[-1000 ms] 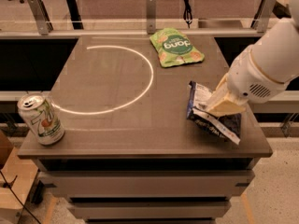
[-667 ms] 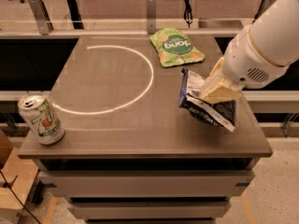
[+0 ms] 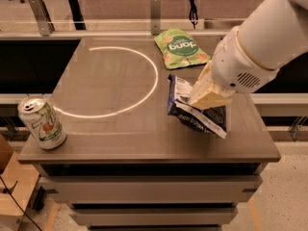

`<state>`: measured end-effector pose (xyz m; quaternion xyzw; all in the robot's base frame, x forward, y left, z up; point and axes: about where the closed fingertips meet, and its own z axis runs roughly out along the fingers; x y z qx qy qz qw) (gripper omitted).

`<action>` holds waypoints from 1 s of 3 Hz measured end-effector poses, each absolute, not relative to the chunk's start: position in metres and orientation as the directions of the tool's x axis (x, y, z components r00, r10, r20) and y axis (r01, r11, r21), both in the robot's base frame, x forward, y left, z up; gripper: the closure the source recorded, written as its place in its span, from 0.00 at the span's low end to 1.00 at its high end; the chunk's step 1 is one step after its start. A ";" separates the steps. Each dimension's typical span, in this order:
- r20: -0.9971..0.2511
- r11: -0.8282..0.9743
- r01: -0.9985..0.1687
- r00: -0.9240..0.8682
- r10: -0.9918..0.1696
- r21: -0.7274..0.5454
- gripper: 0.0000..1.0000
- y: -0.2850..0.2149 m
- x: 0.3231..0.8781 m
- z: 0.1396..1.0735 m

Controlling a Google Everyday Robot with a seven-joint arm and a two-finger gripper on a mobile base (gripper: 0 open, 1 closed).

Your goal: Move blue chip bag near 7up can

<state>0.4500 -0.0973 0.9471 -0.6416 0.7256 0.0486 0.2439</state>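
Blue chip bag (image 3: 193,117) is in the grip of the gripper (image 3: 206,97), over toward four o'clock on the table (image 3: 110,88), close to the right edge. The cream-coloured fingers are closed on the upper part of the bag. It hangs tilted from them, with its white label panel turned down toward the front, and to my eye it looks lifted just clear of the tabletop, though I can't swear that its lowest corner isn't brushing the surface. The big white arm (image 3: 262,47) comes in from about two o'clock.

7up can (image 3: 41,123) stands upright at the eight o'clock corner of the table, right at the front left edge. From the bag it lies off at nine o'clock, well apart, with a bare stretch of tabletop and the lower arc of the white ring (image 3: 155,78) between them. A light green snack bag (image 3: 181,47) lies flat at one o'clock near the back edge and is not involved.

By my reckoning the pick-up is done and the rest isn't: the bag is gripped but on the opposite side of the table from the can. What remains is carrying it across toward nine o'clock, setting it down just beside the can without knocking it off that edge, and letting go.
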 end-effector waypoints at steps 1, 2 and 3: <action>-0.445 0.052 -0.966 0.068 -0.893 -0.253 1.00 -0.039 0.430 0.952; -0.483 -0.078 -0.964 0.196 -0.854 -0.253 1.00 0.025 0.407 0.950; -0.539 -0.173 -0.956 0.278 -0.795 -0.239 1.00 0.078 0.394 0.945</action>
